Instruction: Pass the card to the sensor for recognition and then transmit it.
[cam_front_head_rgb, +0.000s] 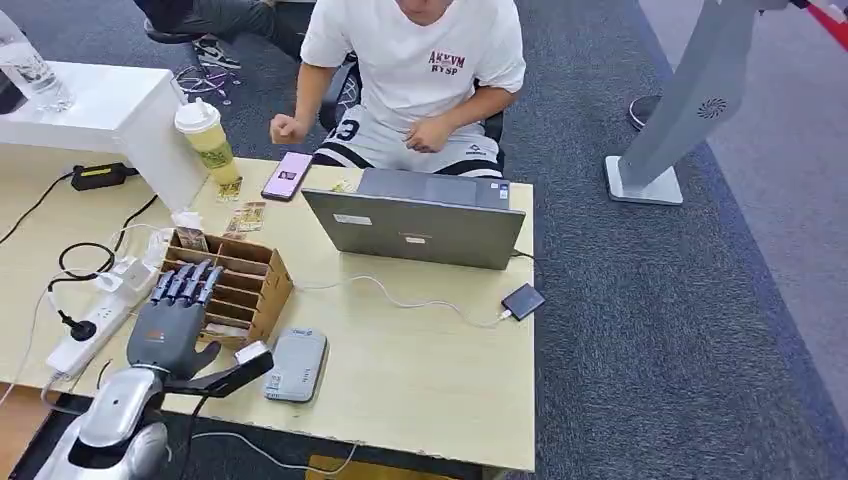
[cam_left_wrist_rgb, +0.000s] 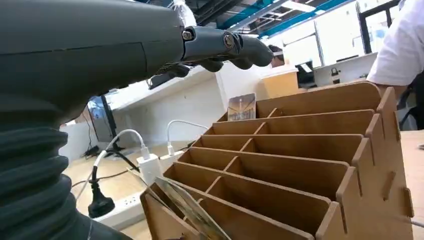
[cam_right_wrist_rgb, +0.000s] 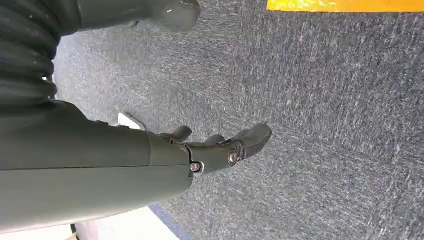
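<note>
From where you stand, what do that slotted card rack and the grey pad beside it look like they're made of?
The card rack looks like thin unpainted plywood or fibreboard: pale brown, with darker cut edges and tab joints. The grey pad looks like matte moulded plastic with rounded corners, though that is less certain.

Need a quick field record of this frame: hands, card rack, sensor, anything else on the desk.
left hand: open, flat above the wooden card rack, holding nothing
right hand: hanging over grey carpet, fingers open and extended, holding nothing
cards: one card upright in the rack's far slot, another card leaning in the near slot
sensor: grey card reader on the desk beside the rack, nothing on it
laptop: open, facing the seated person
other: drink cup, phone, power strip
task stage: no card picked yet
</note>
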